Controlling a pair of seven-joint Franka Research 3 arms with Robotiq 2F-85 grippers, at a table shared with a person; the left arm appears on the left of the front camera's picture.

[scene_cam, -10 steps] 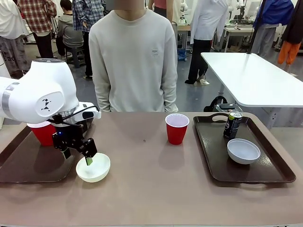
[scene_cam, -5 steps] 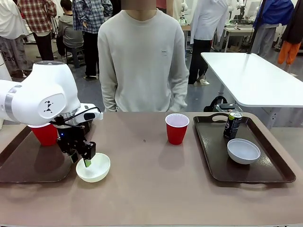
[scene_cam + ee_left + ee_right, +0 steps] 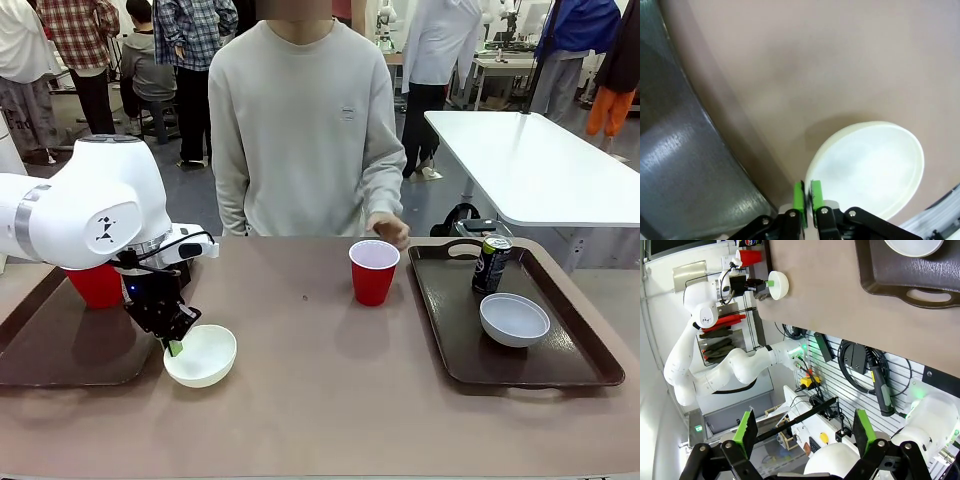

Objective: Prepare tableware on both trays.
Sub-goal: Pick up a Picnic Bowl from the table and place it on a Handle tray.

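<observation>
A long brown table (image 3: 320, 420) fills the foreground, with a white table (image 3: 535, 165) standing beyond its far right corner on a grey floor (image 3: 420, 200). Several people (image 3: 75, 50) stand about the bright workshop behind, near a stool (image 3: 160, 112).

brown table (image 3: 320, 400) bears two trays (image 3: 60, 345) (image 3: 560, 370), a red cup (image 3: 373, 272).

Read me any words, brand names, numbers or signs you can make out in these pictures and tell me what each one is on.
No text reads clearly.
Dark can on the right tray: light print, too small to read.
Person's sweater: small chest mark, too small to read.
Left arm: black symbol, not lettering.
Cups, bowls: no print visible.
</observation>
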